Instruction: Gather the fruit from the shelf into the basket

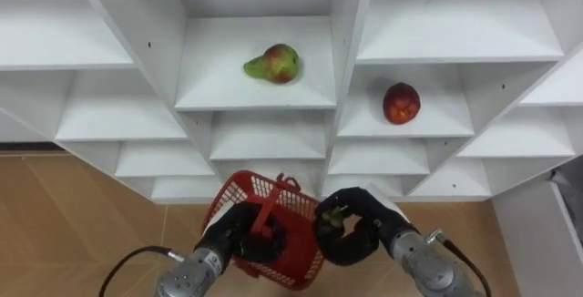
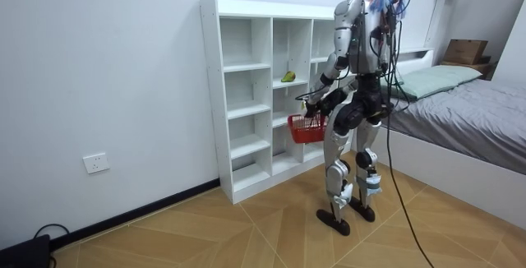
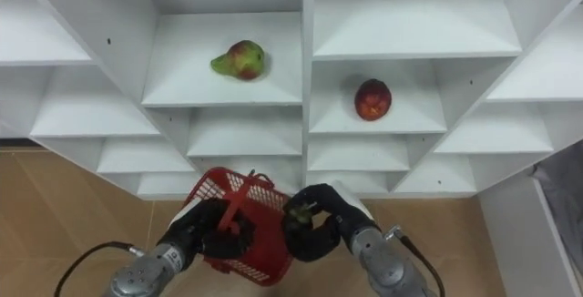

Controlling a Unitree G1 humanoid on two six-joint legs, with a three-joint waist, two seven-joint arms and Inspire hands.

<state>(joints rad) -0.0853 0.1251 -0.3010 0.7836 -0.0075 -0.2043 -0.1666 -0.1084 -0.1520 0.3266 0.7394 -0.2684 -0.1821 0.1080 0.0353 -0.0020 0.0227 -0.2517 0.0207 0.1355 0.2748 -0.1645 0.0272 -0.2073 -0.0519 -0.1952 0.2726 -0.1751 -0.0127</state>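
A green-red pear (image 1: 273,63) lies on a middle shelf of the white closet (image 1: 351,24). A red apple (image 1: 401,103) rests one compartment to the right, slightly lower. Below them my left hand (image 1: 239,235) is shut on the handle of a red mesh basket (image 1: 266,188) held in front of the lower shelves. My right hand (image 1: 357,230) hovers at the basket's right rim, fingers curled round a small greenish fruit (image 1: 332,217). In the room view I stand upright facing the closet (image 2: 246,95) with the basket (image 2: 306,128) at hip height.
The closet's other compartments look bare. Wooden floor (image 1: 55,215) lies below it. A bed (image 2: 460,103) stands close behind me on the room view's right, and a white wall (image 2: 99,71) runs to the closet's left.
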